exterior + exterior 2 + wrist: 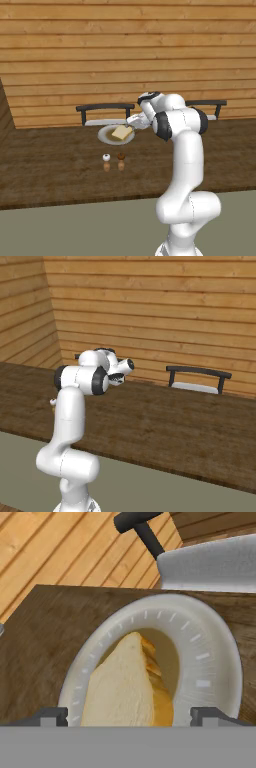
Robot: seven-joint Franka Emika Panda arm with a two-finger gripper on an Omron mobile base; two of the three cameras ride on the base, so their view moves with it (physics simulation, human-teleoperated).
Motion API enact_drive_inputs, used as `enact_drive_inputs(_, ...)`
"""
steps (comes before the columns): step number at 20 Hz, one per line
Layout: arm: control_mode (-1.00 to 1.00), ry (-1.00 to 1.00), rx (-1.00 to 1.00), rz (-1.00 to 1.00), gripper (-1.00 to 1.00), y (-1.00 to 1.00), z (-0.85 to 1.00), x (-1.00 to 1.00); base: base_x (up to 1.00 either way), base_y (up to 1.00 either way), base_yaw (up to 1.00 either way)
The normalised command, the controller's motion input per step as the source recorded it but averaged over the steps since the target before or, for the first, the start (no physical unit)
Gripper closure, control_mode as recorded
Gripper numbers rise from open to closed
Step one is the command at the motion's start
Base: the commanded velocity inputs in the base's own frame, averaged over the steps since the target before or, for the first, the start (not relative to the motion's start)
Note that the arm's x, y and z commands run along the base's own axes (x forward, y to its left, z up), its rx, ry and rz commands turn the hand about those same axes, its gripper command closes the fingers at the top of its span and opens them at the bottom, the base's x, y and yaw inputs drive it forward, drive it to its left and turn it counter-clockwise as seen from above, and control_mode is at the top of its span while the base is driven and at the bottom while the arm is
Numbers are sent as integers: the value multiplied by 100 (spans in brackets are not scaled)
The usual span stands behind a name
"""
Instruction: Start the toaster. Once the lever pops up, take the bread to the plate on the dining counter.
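Pale yellow-tan squarish bread slice [127,687] lying tilted on round whitish plate with beige-tan centre [210,657], set on dark brown wood-grain desk [60,165]. White arm raised from base, elbow bent, forearm stretched forward, hand over plate. Pincer [129,716] released, dark tips spread wide either side of slice. Two small shakers [113,161] just in front of plate.

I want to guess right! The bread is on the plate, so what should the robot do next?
Probably lift the hand straight up and away. Its fingers stand wide apart, and the bread already lies in the plate.
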Motion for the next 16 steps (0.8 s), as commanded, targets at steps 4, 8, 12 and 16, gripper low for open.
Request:
enact_drive_inputs(4, -100, -5, -4, -17, -100, 2, 22, -2, 0, 0, 0)
enact_drive_inputs(8, -100, 0, -17, -25, -100, 9, 5, -41, 0, 0, 0)
enact_drive_inputs(12, -100, 3, -28, -20, -100, 9, 66, -95, 0, 0, 0)
enact_drive_inputs(16, -100, 0, -39, -2, -100, 33, 100, -99, 0, 0, 0)
